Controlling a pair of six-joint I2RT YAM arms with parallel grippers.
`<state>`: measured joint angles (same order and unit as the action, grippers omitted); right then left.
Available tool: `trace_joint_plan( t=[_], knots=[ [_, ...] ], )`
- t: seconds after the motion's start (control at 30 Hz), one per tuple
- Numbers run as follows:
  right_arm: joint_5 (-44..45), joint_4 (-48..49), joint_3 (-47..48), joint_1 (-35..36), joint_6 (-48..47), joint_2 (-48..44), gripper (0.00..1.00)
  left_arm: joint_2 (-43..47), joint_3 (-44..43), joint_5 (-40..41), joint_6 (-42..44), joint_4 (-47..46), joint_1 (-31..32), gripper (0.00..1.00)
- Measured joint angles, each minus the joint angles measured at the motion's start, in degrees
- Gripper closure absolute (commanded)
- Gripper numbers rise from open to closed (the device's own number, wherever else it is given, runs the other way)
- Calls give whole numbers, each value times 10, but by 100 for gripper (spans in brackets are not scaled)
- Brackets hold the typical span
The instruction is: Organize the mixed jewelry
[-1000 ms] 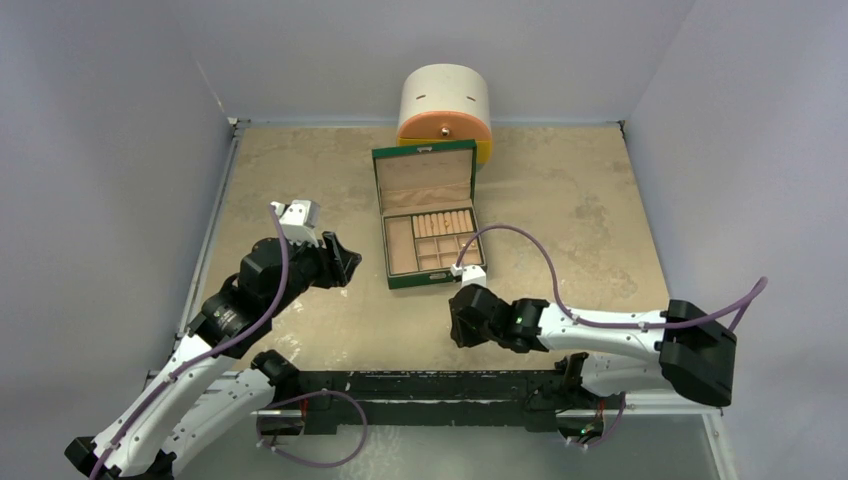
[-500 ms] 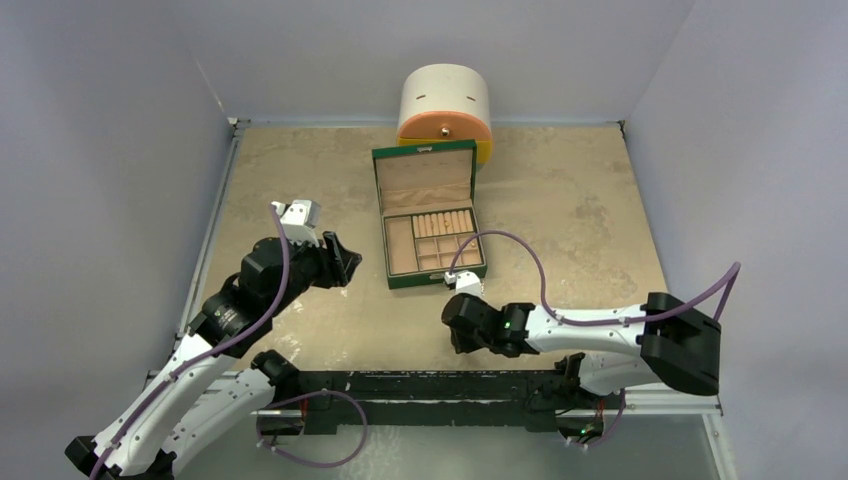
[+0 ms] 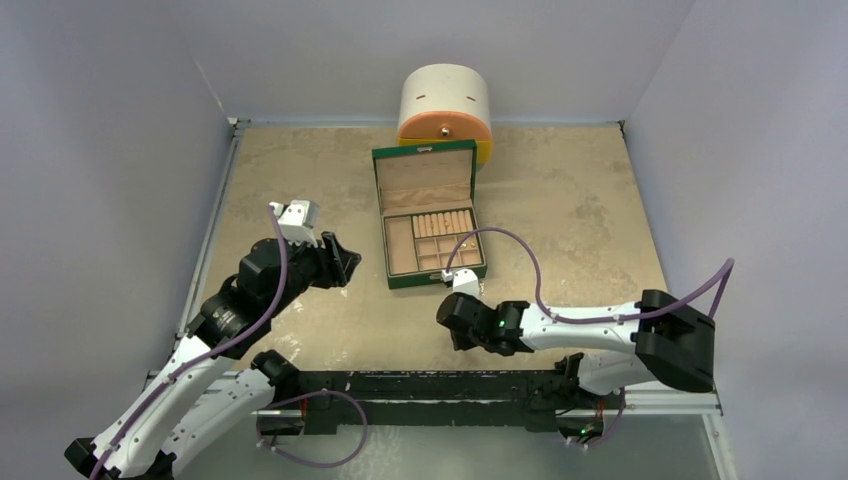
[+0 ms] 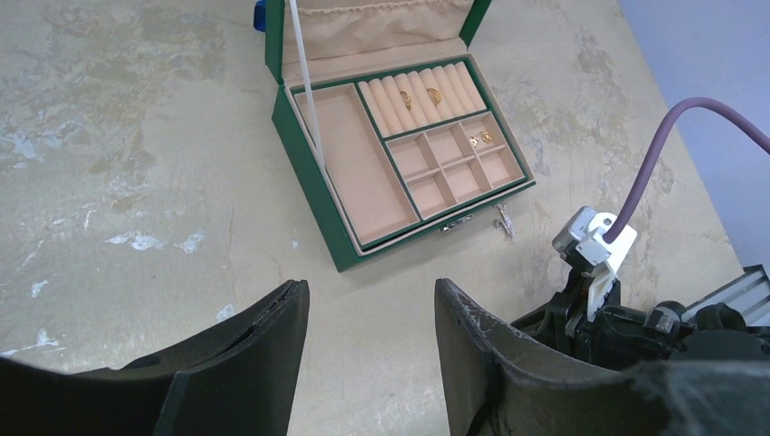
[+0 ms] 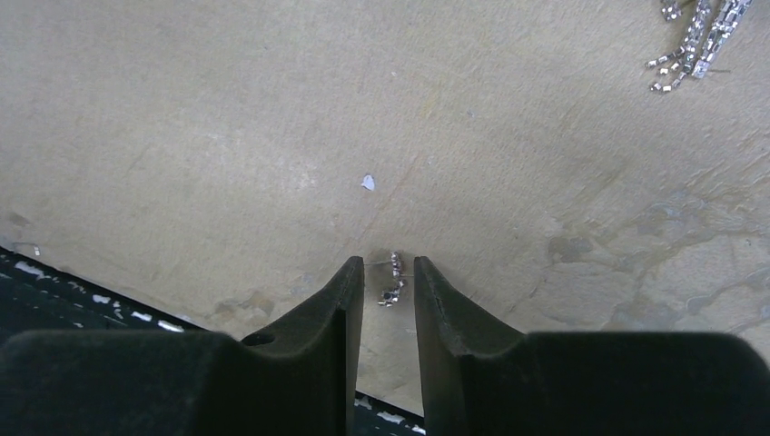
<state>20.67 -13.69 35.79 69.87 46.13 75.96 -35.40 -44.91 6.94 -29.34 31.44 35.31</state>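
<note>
The right gripper [image 5: 389,265], toward the tabletop's near edge, stands narrowly parted, straddling a small silvery chain piece [image 5: 392,282] without touching it. The piece's long axis runs along the fingers, so closing would cross its narrow width. The left gripper [image 4: 370,300], half open and empty, sits well apart toward the left edge

A robotics lab test cell: plain grey walls [image 3: 110,150] box in a mottled tan table [image 3: 580,200].

Silvery cluster [image 5: 695,41] cut off at top edge, green box [image 4: 304,177] lid cropped; tiny silvery piece [image 5: 392,280] indistinct
</note>
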Motion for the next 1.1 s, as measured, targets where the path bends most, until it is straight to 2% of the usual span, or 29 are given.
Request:
trace_joint_plan(
  t=[0.3,0.67,1.1],
  knots=[
    [8,-7,0,10,5,19,78,0,0,3,0,0,0,47],
    [9,-6,2,17,10,25,100,1,0,3,0,0,0,47],
    [21,-20,23,23,14,17,100,3,0,3,0,0,0,47]
  ],
)
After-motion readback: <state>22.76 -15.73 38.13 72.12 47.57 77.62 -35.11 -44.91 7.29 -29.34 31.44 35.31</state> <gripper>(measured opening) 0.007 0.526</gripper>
